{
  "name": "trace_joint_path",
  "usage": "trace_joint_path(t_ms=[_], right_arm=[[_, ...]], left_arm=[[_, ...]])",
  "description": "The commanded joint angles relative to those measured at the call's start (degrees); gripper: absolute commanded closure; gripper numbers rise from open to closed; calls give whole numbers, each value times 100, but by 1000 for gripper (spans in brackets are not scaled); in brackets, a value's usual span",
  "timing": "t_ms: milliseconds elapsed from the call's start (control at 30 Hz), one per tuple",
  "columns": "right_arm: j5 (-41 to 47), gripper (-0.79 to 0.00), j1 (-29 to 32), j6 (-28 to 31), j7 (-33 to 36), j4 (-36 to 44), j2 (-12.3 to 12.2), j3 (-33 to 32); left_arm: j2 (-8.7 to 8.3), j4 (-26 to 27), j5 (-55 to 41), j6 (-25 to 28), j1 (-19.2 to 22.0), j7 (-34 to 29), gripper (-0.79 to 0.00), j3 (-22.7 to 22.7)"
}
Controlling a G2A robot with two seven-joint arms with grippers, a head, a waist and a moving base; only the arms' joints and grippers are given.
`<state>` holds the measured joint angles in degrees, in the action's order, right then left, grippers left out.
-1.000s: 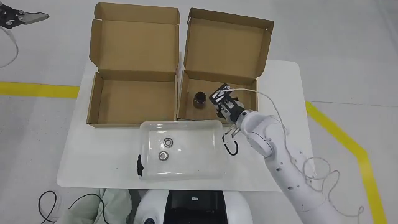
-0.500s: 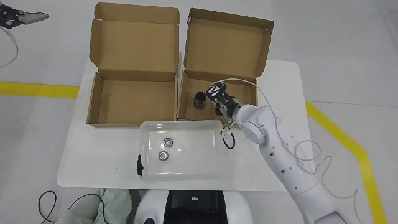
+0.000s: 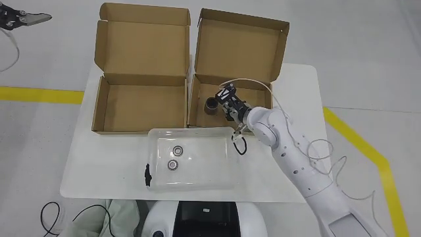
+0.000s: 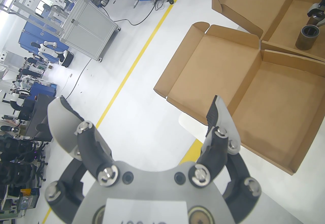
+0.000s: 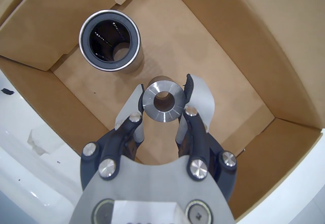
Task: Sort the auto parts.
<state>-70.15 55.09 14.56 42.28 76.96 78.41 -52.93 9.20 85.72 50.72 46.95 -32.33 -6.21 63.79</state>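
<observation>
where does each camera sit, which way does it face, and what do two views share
Top view: above the robot, looking down at the table and clear tray; right arm shows.
Left wrist view: off the table, facing the left box; open left gripper shows.
Right wrist view: over the right box, facing down; right gripper grips a steel sleeve.
Shared: both wrist views show the dark bearing in the right box.

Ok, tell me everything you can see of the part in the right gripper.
The metal bushing is a thick-walled cylinder of bright machined steel, with a round bore and faint radial marks on its end face. It is upright, clamped from both sides by the right gripper, inside the cardboard box, beside but apart from the larger bearing. Whether it touches the box floor is unclear.
</observation>
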Motion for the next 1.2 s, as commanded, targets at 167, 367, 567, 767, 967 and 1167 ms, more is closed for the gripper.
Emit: trace_joint_path(t_ms=[167, 367, 567, 767, 967, 1167], right_arm=[[18, -302, -74, -31, -6, -118, 35, 58], [-112, -363, -44, -99, -59, 56, 32, 43], [-519, -360, 168, -210, 92, 749, -29, -45], [-703, -360, 479, 20, -65, 1574, -85, -78], [-765, -382, 856, 592, -531, 2463, -109, 210], [-857, -400, 1211, 951, -871, 2868, -124, 554]], left_arm=[[0, 0, 0, 0, 0, 0, -785, 0], [0, 0, 0, 0, 0, 0, -785, 0], [0, 0, 0, 0, 0, 0, -785, 0], [0, 0, 0, 0, 0, 0, -785, 0], [0, 0, 0, 0, 0, 0, -785, 0], [0, 0, 0, 0, 0, 0, -785, 0]])
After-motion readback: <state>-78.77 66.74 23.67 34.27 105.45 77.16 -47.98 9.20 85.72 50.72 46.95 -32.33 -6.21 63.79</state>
